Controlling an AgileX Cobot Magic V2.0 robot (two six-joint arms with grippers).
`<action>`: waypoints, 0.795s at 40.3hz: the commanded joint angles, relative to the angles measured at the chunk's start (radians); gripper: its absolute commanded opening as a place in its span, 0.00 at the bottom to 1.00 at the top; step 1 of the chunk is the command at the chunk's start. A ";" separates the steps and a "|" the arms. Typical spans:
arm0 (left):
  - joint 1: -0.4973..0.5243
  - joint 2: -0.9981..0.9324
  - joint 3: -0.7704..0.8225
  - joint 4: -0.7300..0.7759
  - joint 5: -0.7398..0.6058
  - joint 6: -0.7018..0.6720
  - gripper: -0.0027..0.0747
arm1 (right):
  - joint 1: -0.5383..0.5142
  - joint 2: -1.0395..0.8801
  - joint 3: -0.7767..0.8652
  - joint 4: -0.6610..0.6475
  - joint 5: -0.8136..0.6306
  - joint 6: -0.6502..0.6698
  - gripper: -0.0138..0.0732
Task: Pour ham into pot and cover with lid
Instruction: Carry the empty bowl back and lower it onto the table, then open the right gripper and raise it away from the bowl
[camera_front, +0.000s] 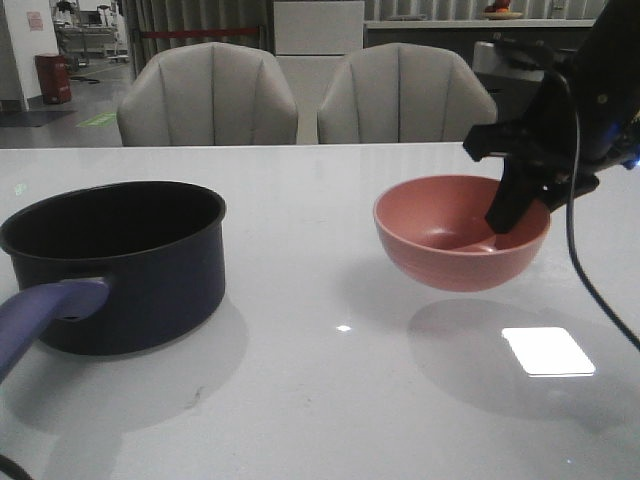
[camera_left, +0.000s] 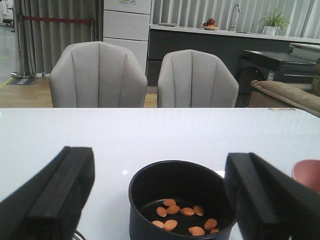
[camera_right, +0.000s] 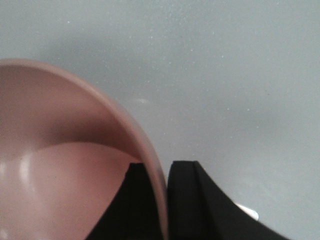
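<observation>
The dark navy pot (camera_front: 120, 260) stands at the table's left, its purple-blue handle (camera_front: 40, 310) pointing toward me. Several orange-pink ham slices (camera_left: 182, 217) lie on its bottom. My left gripper (camera_left: 159, 160) is open wide on the near side of the pot and above it, holding nothing; it is out of the front view. The empty pink bowl (camera_front: 462, 232) hangs above the table at the right, its shadow beneath it. My right gripper (camera_front: 515, 205) is shut on the bowl's right rim (camera_right: 162, 175), one finger inside and one outside. The lid is out of view.
Two grey chairs (camera_front: 210, 95) (camera_front: 400, 95) stand behind the table's far edge. A bright light patch (camera_front: 547, 350) shines on the white tabletop under the bowl. A black cable (camera_front: 590, 290) hangs from the right arm.
</observation>
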 joint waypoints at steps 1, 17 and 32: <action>-0.007 0.013 -0.026 -0.009 -0.086 -0.005 0.79 | -0.006 -0.011 -0.027 0.032 -0.048 0.001 0.35; -0.007 0.013 -0.026 -0.009 -0.086 -0.005 0.79 | -0.007 -0.035 -0.032 0.031 -0.032 0.011 0.64; -0.007 0.013 -0.026 -0.009 -0.086 -0.005 0.79 | -0.007 -0.421 0.026 -0.029 0.042 -0.007 0.64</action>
